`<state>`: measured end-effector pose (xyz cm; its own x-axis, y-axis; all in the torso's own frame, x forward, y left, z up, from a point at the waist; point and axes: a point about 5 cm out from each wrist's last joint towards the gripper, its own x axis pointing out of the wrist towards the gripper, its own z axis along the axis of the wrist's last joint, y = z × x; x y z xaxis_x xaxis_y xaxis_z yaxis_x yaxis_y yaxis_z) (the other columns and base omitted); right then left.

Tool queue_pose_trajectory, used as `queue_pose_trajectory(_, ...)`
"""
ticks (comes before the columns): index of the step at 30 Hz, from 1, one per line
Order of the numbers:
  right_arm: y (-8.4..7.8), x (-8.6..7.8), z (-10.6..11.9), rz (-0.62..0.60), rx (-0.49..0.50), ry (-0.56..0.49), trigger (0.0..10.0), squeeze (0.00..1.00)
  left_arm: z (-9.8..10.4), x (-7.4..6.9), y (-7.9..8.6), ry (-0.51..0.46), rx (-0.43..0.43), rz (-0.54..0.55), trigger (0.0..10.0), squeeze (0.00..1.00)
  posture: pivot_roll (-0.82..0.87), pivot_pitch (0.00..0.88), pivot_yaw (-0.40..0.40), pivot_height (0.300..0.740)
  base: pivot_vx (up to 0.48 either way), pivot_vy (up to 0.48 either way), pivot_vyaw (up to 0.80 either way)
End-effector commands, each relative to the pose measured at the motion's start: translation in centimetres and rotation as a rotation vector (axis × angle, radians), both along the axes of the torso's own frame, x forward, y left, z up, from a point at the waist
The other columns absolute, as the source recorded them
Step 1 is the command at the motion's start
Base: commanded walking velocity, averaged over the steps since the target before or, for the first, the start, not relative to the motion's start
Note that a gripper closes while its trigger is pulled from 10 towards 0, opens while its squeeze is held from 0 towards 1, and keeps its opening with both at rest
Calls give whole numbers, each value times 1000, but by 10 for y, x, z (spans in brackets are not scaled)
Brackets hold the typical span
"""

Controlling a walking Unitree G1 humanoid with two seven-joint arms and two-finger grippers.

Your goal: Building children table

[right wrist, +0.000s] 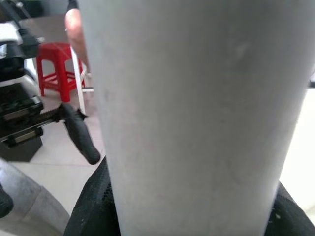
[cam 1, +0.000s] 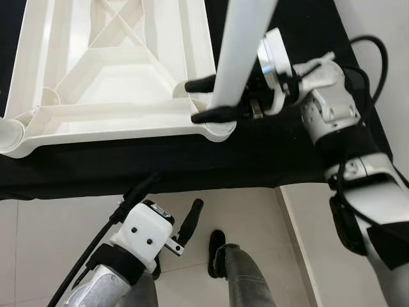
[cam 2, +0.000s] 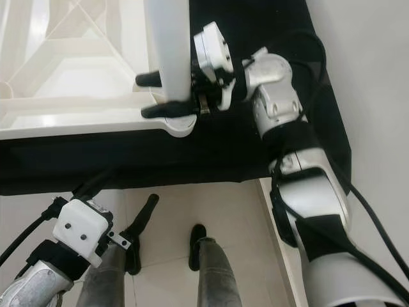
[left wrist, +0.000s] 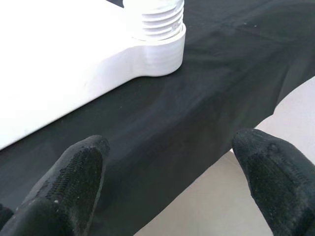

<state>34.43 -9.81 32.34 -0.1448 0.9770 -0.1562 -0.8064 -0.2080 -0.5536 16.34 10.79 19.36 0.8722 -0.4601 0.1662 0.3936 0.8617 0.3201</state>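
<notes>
A white children's table top (cam 1: 96, 121) lies upside down on a black cloth. A white table leg (cam 1: 239, 51) stands upright in its near right corner socket (cam 1: 220, 131). My right gripper (cam 1: 192, 101) is shut on the leg just above the socket, one black finger on each side. In the right wrist view the leg (right wrist: 192, 113) is very close. The left wrist view has a threaded white end (left wrist: 157, 24) at the table top's corner (left wrist: 147, 59). My left gripper (cam 1: 185, 224) hangs low over the floor in front of the cloth edge, open and holding nothing.
The black cloth (cam 1: 268, 160) ends in a front edge, with a pale tiled floor (cam 1: 51, 236) below it. A person's legs and feet stand there. A red stool (right wrist: 54, 64) and a person's arm (right wrist: 74, 24) are in the background.
</notes>
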Motion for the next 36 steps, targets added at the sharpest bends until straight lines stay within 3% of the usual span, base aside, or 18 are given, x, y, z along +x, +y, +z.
queue_pose_trajectory(1,4,1,-46,19,-168,89,10000,0,0,-3,-2,12,-6,-1,10000,0,187,499,-104,740,0,0,0)
queue_pose_trajectory(5,2,2,-52,6,-233,44,10000,0,0,-1,-3,9,-7,-2,10000,0,185,495,-108,740,0,0,0)
queue_pose_trajectory(12,2,2,-49,3,-228,66,10000,0,0,0,-4,4,-9,-1,10000,0,181,492,-112,740,0,0,0)
queue_pose_trajectory(18,6,19,-40,-203,-68,221,10000,0,0,2,-5,-2,-10,-4,10000,0,171,484,-115,740,0,0,0)
queue_pose_trajectory(30,-2,30,-49,-398,-19,288,10000,0,0,5,-7,-7,-10,-11,10000,0,160,473,-114,740,0,0,0)
queue_pose_trajectory(36,-6,33,-64,-572,5,330,10000,0,0,7,-8,-12,-5,-17,10000,0,158,465,-113,740,0,0,0)
